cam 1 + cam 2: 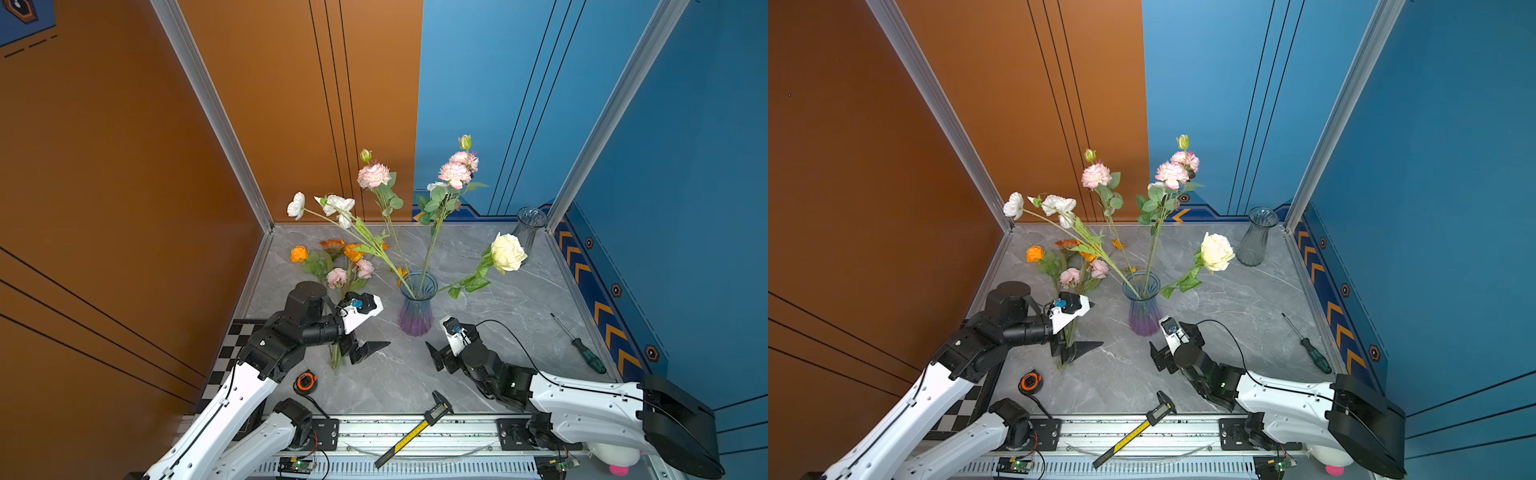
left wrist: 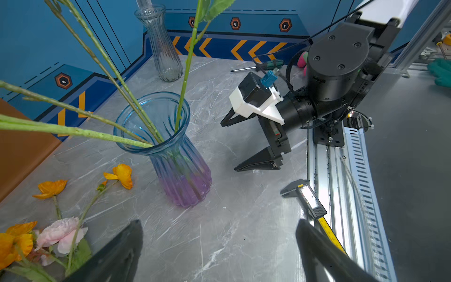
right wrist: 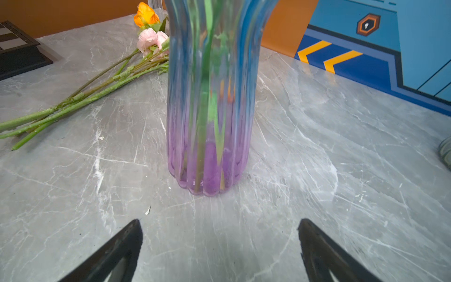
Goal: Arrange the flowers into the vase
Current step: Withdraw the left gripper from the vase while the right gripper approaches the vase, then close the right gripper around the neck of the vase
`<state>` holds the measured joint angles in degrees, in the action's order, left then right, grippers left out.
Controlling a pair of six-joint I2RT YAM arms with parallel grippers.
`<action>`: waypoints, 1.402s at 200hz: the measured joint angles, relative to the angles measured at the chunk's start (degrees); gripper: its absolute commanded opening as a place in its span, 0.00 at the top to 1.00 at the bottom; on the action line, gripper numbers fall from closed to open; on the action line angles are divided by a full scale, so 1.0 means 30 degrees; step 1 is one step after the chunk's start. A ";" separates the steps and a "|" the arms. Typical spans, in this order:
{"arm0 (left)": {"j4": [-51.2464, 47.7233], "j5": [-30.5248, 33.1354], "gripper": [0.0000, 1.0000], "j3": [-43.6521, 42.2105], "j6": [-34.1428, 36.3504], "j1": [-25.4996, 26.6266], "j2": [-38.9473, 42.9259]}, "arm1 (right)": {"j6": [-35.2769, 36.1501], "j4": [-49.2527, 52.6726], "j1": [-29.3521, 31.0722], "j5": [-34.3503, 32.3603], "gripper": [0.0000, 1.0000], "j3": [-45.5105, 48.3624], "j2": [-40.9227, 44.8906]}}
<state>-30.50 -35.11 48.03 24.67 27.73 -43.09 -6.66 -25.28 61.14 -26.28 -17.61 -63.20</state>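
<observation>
— What takes up the most room?
— The grey marble table (image 1: 540, 299). Next come the flowers (image 1: 436, 203) standing in the blue-to-purple vase (image 1: 417, 307) at its middle. White blooms lean far-left, two pink-headed stems rise toward the back wall, and a cream rose (image 1: 508, 252) droops to the right beyond the rim.
— All properly inside?
— Yes. The wrist views show green stems crossing the rim and reaching the purple base.
— Any other container?
— A clear vase (image 1: 528, 230) of ribbed glass, upright in the far right corner, well apart from every stem.
— And the rest of the flowers?
— A loose bunch (image 1: 336, 277) of orange and pale pink blooms lies flat on the table, left of that coloured vase. The heads point toward the back and the cut ends toward the near edge.
— The arms?
— The left gripper (image 2: 218, 222) hangs by those cut ends, jaws spread wide; whether it touches a stem I cannot tell. The right gripper (image 3: 219, 221) sits low, just in front of the vase's base and apart from it, jaws also spread, gripping nothing.
— Small stuff?
— A caliper (image 1: 415, 430) across the near rail, a screwdriver (image 1: 582, 348) by the right wall, a tape measure (image 1: 306, 381) near the left arm.
</observation>
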 measured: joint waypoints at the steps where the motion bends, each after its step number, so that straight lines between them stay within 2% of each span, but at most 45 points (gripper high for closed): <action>1: 0.0036 0.0000 0.02 -0.0051 -0.0029 -0.0007 0.0051 | 0.0066 -0.0160 0.0000 -0.0036 0.00 0.0000 -0.0066; 23: 0.0823 -0.0109 0.02 -0.1020 -0.0401 -0.0175 0.0860 | 0.0991 -0.2965 -0.0117 -0.0342 0.00 -0.0022 -0.1297; 59: 0.1865 -0.0459 0.02 -0.1035 -0.0860 -0.0743 0.0277 | 0.2273 -0.7176 -0.1239 -0.0160 0.00 -0.0379 -0.3235; 149: 0.2412 -0.0481 0.02 -0.1100 -0.1100 -0.0976 -0.0138 | 0.2943 -1.4047 -0.2812 0.2776 0.00 -0.1923 -0.8240; 194: 0.2484 -0.0481 0.02 -0.1144 -0.1107 -0.0976 -0.0138 | 0.2943 -1.5926 -0.3228 0.3351 0.00 -0.2718 -1.0091; 263: 0.2856 -0.0474 0.02 -0.1253 -0.1173 -0.0984 -0.0102 | 0.3104 -1.6313 -0.3424 0.3322 0.00 -0.4095 -1.0812; 280: 0.2936 -0.0474 0.02 -0.1253 -0.1180 -0.0991 -0.0102 | 0.3177 -1.6305 -0.3446 0.3220 0.07 -0.4102 -1.0914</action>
<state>-21.69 -36.53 44.27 21.12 24.75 -43.40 2.87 -74.19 50.81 -16.62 -29.91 -95.94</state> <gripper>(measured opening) 0.979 0.973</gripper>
